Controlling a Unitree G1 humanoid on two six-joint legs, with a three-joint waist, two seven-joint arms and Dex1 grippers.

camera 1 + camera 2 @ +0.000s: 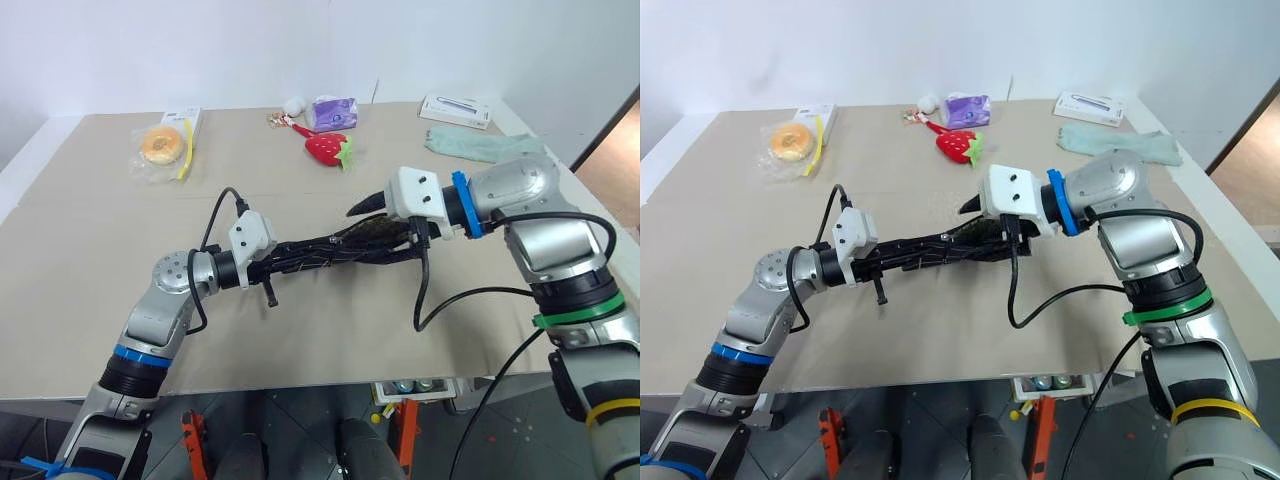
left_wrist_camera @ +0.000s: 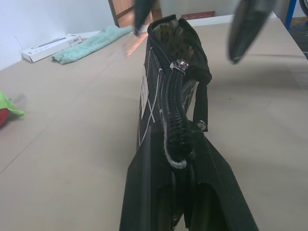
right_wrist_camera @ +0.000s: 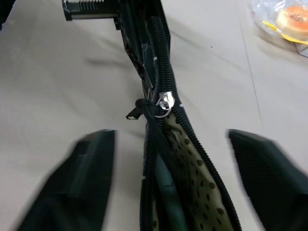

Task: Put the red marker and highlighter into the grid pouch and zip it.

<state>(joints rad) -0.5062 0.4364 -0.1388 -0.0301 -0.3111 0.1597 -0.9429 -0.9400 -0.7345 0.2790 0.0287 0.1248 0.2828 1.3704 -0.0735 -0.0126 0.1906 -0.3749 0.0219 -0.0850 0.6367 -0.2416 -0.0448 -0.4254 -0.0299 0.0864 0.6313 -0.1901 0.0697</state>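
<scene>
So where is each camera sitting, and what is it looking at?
Left eye view: on the head, looking forward and down at the table; both arms show, the left one holding the grid pouch.
Right eye view: beside it, facing the same way, same arms.
Left wrist view: on the left wrist, looking along the pouch; the left end effector is shut on its end.
Right wrist view: on the right wrist, looking down the zipper pull; the right end effector stands open around the pouch.
Shared: both wrist views show the half-closed zipper.

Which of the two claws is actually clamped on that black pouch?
The left gripper: it pinches one end of the grid pouch, holding it above the table. The right gripper stands open, its fingers either side of the zipper, touching nothing.
</scene>
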